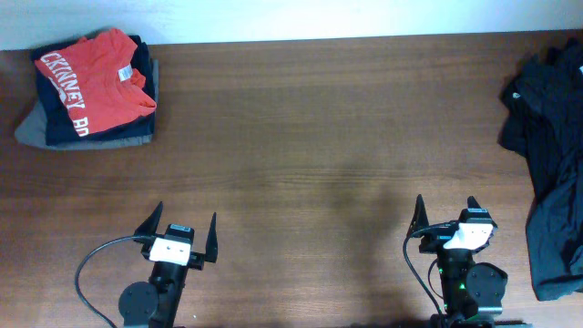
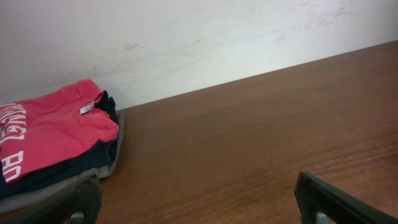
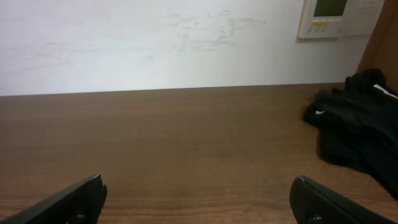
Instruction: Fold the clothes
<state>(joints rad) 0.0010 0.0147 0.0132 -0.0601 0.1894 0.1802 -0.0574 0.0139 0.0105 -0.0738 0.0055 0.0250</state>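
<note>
A rumpled heap of black clothes (image 1: pixel 551 155) lies unfolded along the table's right edge, and the right wrist view shows the clothes (image 3: pixel 357 118) at its right side. My right gripper (image 1: pixel 445 202) stands open near the front edge, left of that heap, its fingers (image 3: pixel 323 202) wide apart over bare wood with nothing between them. My left gripper (image 1: pixel 185 215) is open too at the front left, empty, with both fingers (image 2: pixel 329 199) low in its wrist view. Neither gripper touches any cloth.
A folded stack sits at the back left corner: a red shirt with white lettering (image 1: pixel 91 82) on top of dark navy and grey garments (image 1: pixel 68 135). The left wrist view shows that red shirt (image 2: pixel 50 130) too. A white wall runs behind the table, with a wall panel (image 3: pixel 329 17) on it.
</note>
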